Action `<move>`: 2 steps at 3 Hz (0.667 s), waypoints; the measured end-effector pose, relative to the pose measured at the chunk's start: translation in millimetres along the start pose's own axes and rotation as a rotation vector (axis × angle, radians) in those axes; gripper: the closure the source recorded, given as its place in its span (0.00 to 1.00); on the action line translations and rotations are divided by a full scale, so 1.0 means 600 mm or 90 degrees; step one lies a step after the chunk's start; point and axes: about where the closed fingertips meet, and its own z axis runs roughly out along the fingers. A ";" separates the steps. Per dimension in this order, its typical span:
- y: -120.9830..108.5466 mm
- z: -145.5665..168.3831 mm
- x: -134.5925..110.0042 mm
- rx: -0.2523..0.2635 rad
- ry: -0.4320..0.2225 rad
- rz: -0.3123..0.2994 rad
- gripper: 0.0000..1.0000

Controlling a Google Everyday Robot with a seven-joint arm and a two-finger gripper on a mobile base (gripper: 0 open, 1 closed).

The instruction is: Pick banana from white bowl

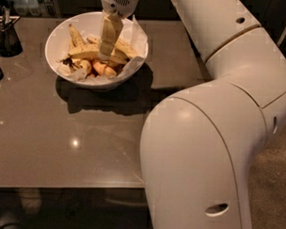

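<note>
tool is still above the bowl, hanging off the wrist at the top edge of the view, tip above the fruit near the bowl's middle. open or closed: cannot tell, it reads as one pale slab from this angle. whether it touches the banana: cannot tell either.

banana lies across the middle of the bowl, roughly left to right, gently curved, yellow with brown speckling, and dark at its left end. its middle stretch is hidden behind the tool. it sits on top of the other fruit.

a shorter banana leans up toward the back-left rim. stubby pieces sit at the front, just under the long one. crinkled white paper lines the bowl and sticks up on the right side.

bowl stands on the brown counter, far-left area. a dark holder is at the counter's left edge, well apart from the bowl. the white arm fills the right half of the view.
</note>
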 end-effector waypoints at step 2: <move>-0.007 0.028 -0.002 -0.019 0.003 0.013 0.24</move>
